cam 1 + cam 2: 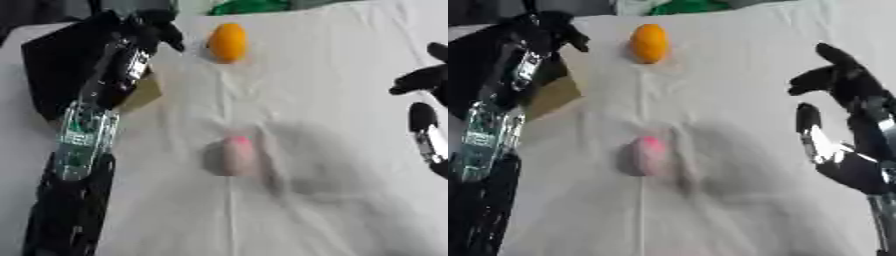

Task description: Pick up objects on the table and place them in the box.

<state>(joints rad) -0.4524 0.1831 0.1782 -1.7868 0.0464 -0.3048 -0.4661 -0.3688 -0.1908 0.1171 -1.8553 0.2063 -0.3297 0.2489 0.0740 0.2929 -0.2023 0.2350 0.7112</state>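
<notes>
left eye view: the white-clothed worktop point(350, 65) lies creased; the black box point(61, 70) sits far left under the left robot hand point(153, 27), whose fingers i cannot read. the right robot hand point(846, 82) idles, fingers apart. a smooth orange fruit point(227, 42) sits far off; a soft pink oblong point(238, 154) lies mid-cloth, seemingly best gripped across its narrow sides.

Surface point(350, 60): white cloth, matt, softly creased along a central fold.
Orange fruit point(227, 42): smooth skin, slight sheen.
Pink object point(649, 155): pale, matt, soft-looking; material unclear.
Box point(52, 65): black matt outside, brown cardboard on one side.
Left hand point(149, 27): black matt plastic, with glossy circuit-board forearm.
Right hand point(842, 80): black matt fingers, polished silver metal at the joints.
</notes>
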